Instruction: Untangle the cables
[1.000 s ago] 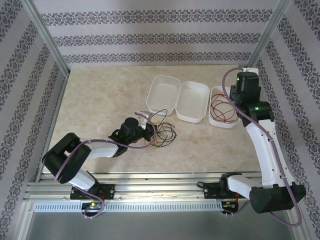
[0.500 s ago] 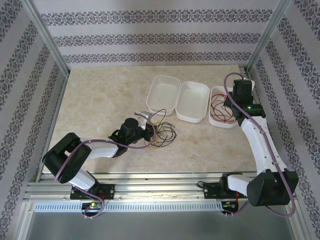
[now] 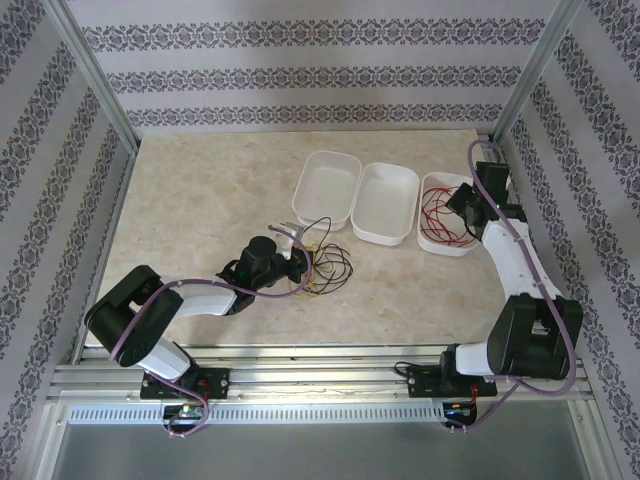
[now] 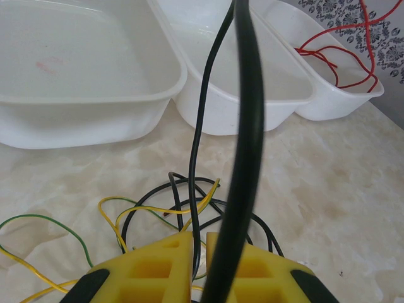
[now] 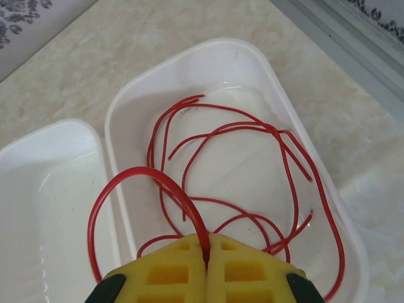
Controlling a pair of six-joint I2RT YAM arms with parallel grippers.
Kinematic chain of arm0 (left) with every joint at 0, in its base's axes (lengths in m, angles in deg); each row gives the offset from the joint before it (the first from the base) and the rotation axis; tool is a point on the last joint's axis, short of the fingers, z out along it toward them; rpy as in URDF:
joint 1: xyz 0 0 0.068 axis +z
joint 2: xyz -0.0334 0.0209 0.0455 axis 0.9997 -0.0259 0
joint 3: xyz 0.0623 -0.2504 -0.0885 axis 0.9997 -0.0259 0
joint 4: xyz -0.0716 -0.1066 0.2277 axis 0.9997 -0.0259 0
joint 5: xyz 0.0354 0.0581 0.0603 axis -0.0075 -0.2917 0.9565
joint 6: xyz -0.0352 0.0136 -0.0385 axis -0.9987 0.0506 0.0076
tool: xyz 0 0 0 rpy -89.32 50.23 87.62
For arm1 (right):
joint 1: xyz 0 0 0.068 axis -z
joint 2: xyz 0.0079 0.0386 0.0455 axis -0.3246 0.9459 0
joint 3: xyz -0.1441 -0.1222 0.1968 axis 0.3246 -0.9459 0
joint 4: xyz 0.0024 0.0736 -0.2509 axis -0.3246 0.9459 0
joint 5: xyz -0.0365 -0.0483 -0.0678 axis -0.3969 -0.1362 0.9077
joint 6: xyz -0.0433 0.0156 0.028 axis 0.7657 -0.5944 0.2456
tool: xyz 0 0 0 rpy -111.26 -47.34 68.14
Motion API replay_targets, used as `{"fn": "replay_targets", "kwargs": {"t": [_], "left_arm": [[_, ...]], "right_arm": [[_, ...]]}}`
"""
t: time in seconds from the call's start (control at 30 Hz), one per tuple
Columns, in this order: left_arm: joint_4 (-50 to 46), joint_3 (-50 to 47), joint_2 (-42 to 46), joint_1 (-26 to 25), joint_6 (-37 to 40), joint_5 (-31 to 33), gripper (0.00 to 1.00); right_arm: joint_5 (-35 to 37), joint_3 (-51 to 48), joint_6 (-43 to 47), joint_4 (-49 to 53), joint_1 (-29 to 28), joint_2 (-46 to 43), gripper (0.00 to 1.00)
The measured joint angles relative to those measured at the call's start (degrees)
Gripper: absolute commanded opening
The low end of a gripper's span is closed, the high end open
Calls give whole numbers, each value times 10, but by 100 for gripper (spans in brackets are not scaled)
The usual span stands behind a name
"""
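At centre-left of the top view, the left hand [image 3: 298, 252] narrowly pinches a black cable [image 4: 201, 126] above the yellow-and-black tangle [image 3: 325, 265] on the bench [image 3: 200, 200]. Sorting looks midway. At right, the right hand [image 5: 207, 243], closed on the red cable [image 5: 252, 129], hangs over the rightmost tray [image 5: 208, 43]. The next move is probably to release the cable there. Since earlier, the right arm has lowered toward the rightmost tray, while the left hand is unmoved.

Robot test cell in a laboratory. A marble-patterned table [image 3: 200, 200] is boxed in by panels [image 3: 300, 75] printed like wallpaper and held on bare aluminium posts [image 3: 95, 72]. Two robot arms, left [image 3: 195, 298] and right [image 3: 515, 270], are bolted to a slotted metal rail [image 3: 320, 375] along the table's near edge.
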Motion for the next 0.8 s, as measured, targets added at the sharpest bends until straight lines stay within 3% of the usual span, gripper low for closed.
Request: {"fn": "replay_targets", "kwargs": {"t": [0.2,0.53,0.8], "left_arm": [[2,0,-3,0,-2,0,13],[2,0,-3,0,-3,0,13],[2,0,-6,0,-3,0,13]], "right_arm": [[-23,-1,-5,-43,32,63,0],[-23,60,-3,-57,37,189,0],[16,118,10,-44,37,253,3]]}}
